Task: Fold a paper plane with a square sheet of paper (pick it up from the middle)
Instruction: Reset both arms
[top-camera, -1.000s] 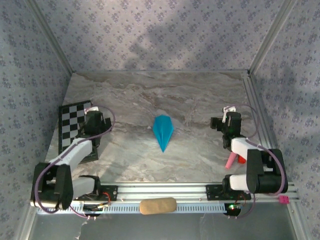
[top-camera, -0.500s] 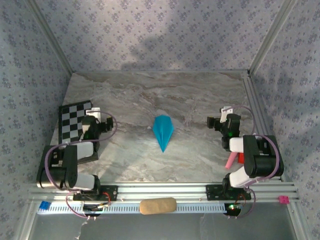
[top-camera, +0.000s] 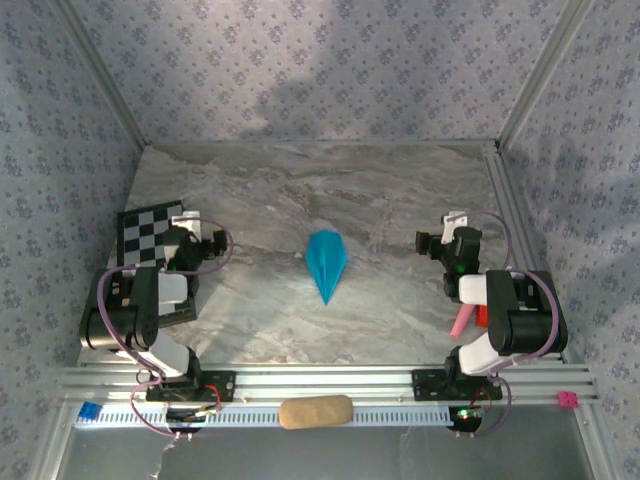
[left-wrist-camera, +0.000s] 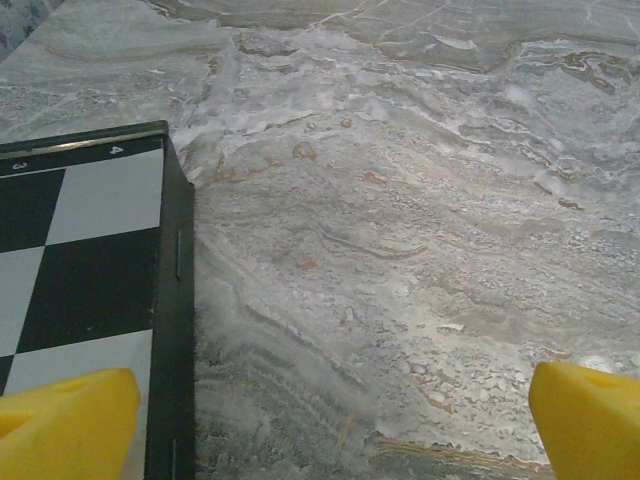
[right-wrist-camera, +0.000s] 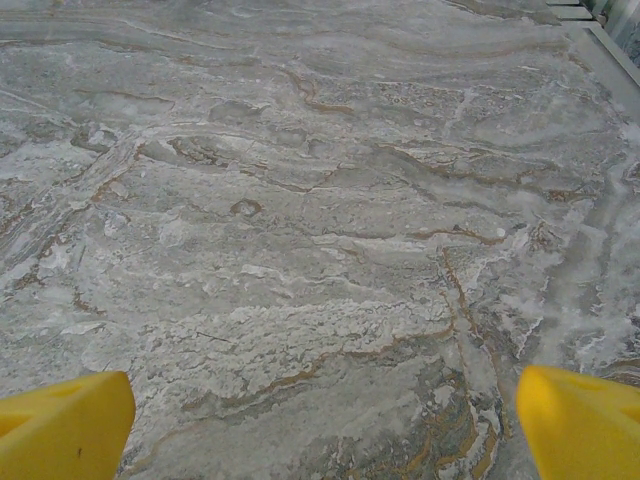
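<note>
Left gripper (left-wrist-camera: 326, 425) is hovering wide open, gripping nothing, over the edge of the checkered board (left-wrist-camera: 80, 270) | right gripper (right-wrist-camera: 322, 425) is hanging just as wide, empty, above the bare marble table (right-wrist-camera: 300, 200) | paper plane (top-camera: 326, 262) is lying mid-table between the two arms, touching neither, nose pointing toward the near rail

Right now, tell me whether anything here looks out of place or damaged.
Nothing looks damaged. The paper plane lies folded in the middle of the table, nothing touching it. A tan block sits off the table, on the front rail.
</note>
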